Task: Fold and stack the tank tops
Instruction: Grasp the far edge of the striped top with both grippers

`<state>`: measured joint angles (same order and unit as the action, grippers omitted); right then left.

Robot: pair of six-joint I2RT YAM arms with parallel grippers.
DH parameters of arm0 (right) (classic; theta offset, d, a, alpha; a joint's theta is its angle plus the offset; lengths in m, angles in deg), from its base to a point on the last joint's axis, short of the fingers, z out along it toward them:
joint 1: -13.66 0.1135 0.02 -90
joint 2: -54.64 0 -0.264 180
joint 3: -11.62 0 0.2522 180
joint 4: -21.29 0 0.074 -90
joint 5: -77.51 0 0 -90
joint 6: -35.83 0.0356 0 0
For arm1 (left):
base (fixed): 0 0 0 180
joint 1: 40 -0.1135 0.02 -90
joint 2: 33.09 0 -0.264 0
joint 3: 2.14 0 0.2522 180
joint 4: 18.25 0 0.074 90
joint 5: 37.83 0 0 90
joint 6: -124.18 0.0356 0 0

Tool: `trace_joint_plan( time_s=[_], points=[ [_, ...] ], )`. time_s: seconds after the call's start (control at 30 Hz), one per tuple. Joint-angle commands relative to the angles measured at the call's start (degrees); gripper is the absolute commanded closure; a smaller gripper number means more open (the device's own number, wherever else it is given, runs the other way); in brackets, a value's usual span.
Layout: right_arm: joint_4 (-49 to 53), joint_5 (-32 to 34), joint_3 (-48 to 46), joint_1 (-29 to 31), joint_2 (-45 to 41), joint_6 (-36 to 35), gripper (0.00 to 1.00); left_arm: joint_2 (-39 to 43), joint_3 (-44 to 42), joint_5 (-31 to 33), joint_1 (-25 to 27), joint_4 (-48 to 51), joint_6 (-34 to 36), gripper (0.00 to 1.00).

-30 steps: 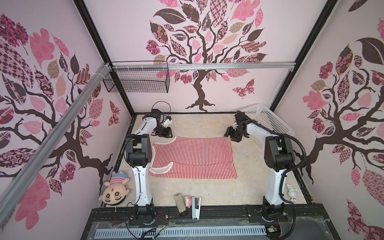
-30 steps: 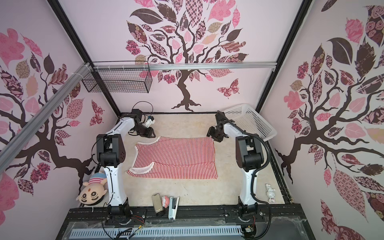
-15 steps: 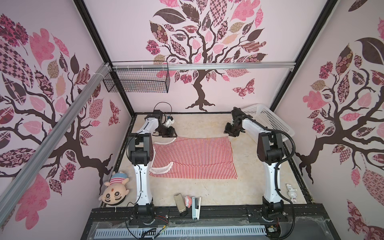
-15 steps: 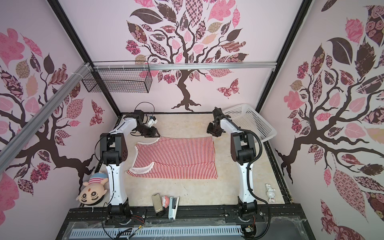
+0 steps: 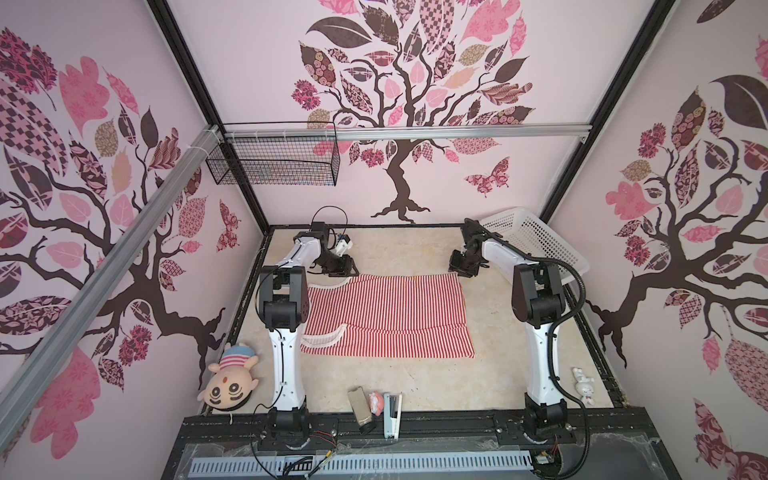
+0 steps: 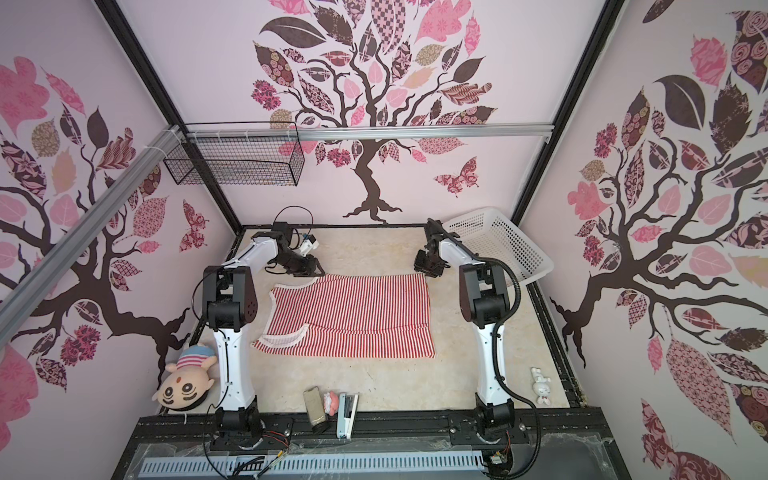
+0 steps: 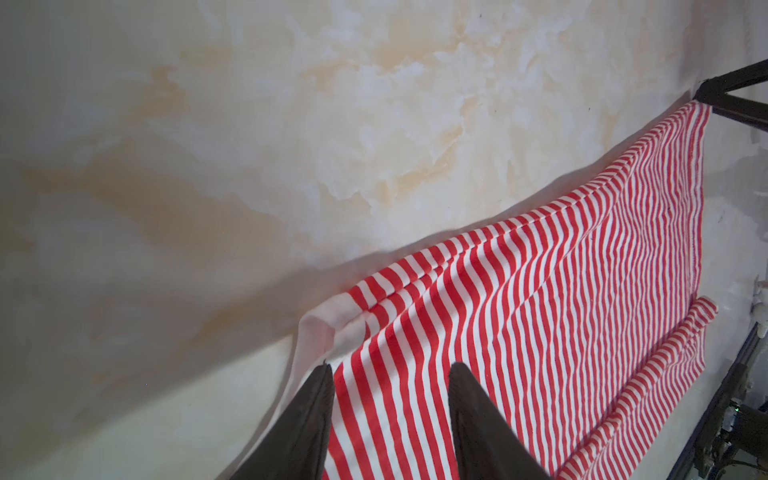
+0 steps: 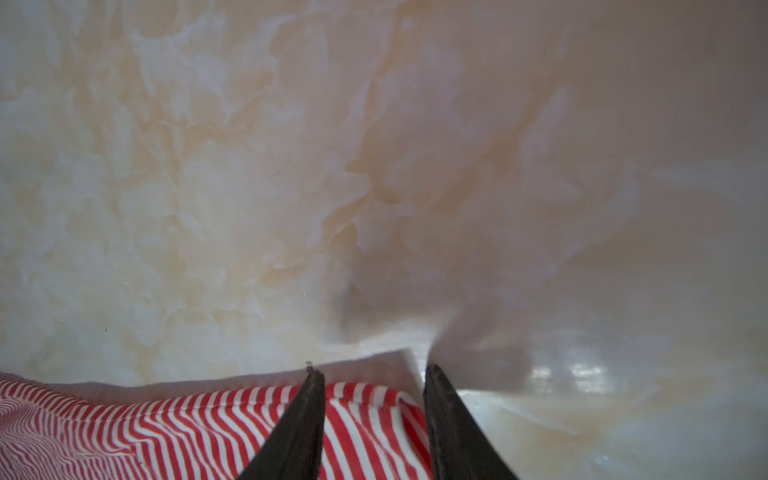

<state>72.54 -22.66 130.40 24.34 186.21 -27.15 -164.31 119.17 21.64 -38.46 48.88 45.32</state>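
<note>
Where the tabletop [image 5: 415, 386] met the front rail, a plush doll [image 5: 228, 384] lay by the left arm's base, well apart from the work; beyond it the single tank top [image 5: 386, 316] lay spread flat between the two arms, neck end toward the left arm and hem toward the right; along its near long side a strip looked already turned in over the body, so the fold in hand seemed to be the far side's. At that far edge both pincers were down on the cloth. The left pincer [image 7: 388, 368] stood partly open, one finger at the white armhole trim and the other on the stripes, nothing pinched between them. The right pincer [image 8: 372, 370] was likewise partly open, straddling the far hem corner without clamping it. The next move, as I judged it, called for both to close on their corners together, lift just clear and carry the edge toward the near side evenly, lest the cloth skew. Farthest off, the white basket [image 5: 536, 241] leaned in the right corner.
</note>
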Motion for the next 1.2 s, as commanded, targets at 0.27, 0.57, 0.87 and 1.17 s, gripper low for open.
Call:
trace_joint_plan(
  time_s=[0.27,0.57,0.87,1.17],
  points=[
    [1.1,-0.8,0.0,-0.3,0.6,-0.5,0.81,-1.0,0.3,-0.9,0.5,-0.6,-1.1,0.51],
    [0.6,-2.4,0.0,-0.3,-0.3,-0.5,0.87,-1.9,0.8,4.6,1.4,-2.7,-2.5,0.51],
    [0.6,-3.0,0.1,-0.3,-0.6,-0.6,0.88,2.2,-3.7,7.7,1.4,-9.7,-4.2,0.51],
    [0.6,-2.9,0.0,-0.3,-0.6,-0.6,0.91,-1.0,-0.5,6.8,1.4,-6.8,-3.4,0.57]
  ],
)
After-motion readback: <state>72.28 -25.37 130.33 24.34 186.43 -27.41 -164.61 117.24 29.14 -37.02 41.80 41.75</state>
